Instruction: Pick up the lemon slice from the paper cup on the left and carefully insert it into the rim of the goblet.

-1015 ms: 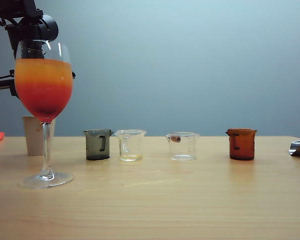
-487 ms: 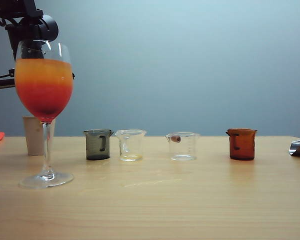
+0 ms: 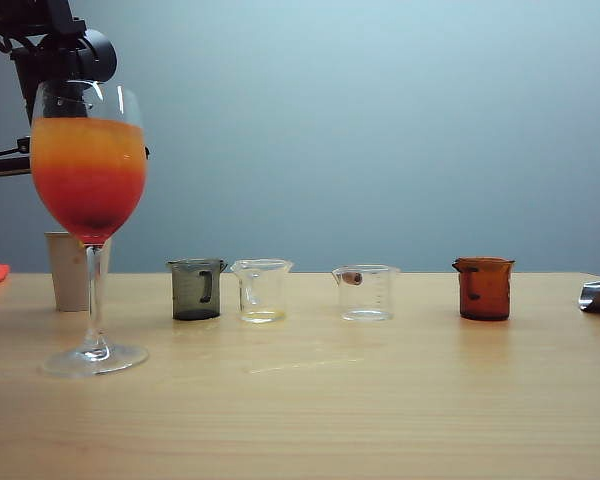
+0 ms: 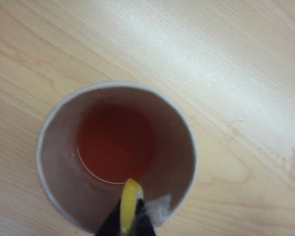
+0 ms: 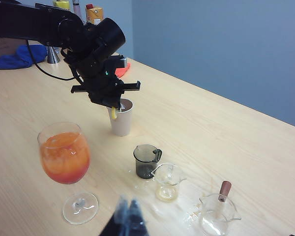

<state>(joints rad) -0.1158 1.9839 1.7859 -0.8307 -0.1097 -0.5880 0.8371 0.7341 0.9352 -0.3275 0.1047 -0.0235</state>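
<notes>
- Lemon slice (image 4: 130,199): held edge-on between the pinching fingers of the left gripper (image 4: 125,223), right at the mouth of the paper cup (image 4: 54,147), above reddish liquid in the cup's bottom.
- Change: the left gripper has just closed on the slice; a second ago it stood partly open. Judgement: grasp done, lift and carry to the goblet come next.
- Goblet (image 5: 65,157): stands on the counter (image 5: 196,128) near the cup, orange-red drink inside, rim bare.
- Left arm hangs over the cup, partly hidden behind the goblet in the exterior view.
- Right gripper (image 5: 128,216): high over the counter near the beakers, well apart from the cup; fingers look pressed together, holding nothing.
- Count: one slice, one paper cup, one goblet, four small beakers: grey (image 3: 196,290), two clear (image 3: 261,290) (image 3: 365,293), amber (image 3: 483,288).
</notes>
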